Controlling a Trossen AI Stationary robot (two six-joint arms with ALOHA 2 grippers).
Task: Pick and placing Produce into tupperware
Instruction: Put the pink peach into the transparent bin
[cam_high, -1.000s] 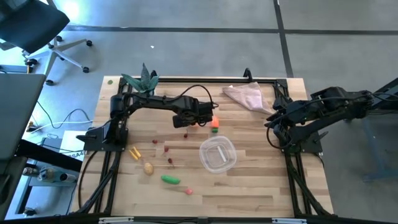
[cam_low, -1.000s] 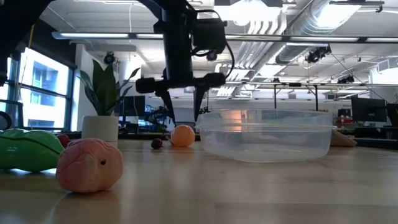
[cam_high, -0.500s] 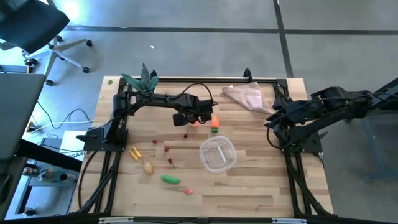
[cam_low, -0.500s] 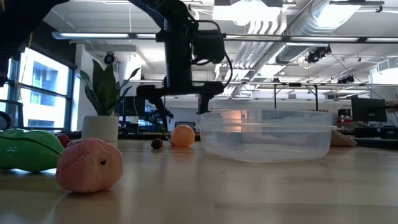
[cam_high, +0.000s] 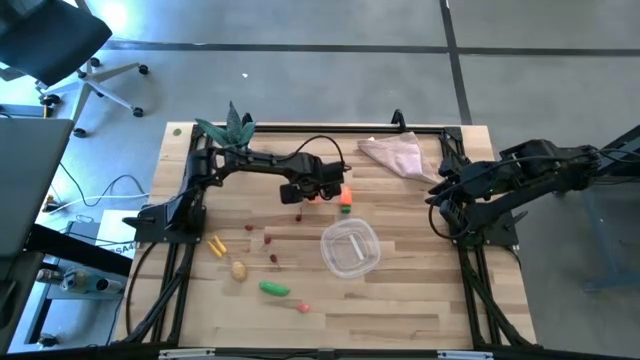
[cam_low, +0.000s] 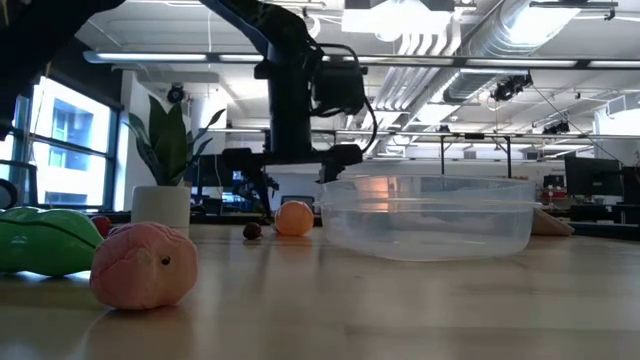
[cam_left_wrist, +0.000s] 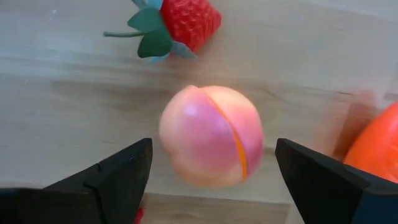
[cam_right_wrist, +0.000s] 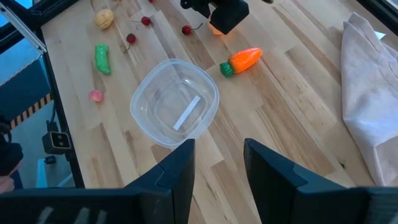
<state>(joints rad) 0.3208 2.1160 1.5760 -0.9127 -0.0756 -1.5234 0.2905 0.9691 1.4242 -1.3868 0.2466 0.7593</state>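
Over the worktop's far middle, my left claw (cam_left_wrist: 208, 177) has dropped lower, fingers now spread around the peach (cam_left_wrist: 210, 135). I judge closing comes next; the tupperware (cam_high: 350, 248) holds no produce.

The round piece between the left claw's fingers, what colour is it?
Pink-peach, with an orange seam line: the round toy peach, clearest in the left wrist view.

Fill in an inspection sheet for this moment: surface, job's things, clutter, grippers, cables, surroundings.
Surface: wooden table.
Job's things: clear tub holds no produce; peach, strawberry, carrot, green pod, potato all on the table.
Clutter: beige cloth, potted plant.
Grippers: left gripper open, straddling the peach; right gripper open, parked at the table's right edge.
Cables: black cable looped on left arm.
Surroundings: office chair.
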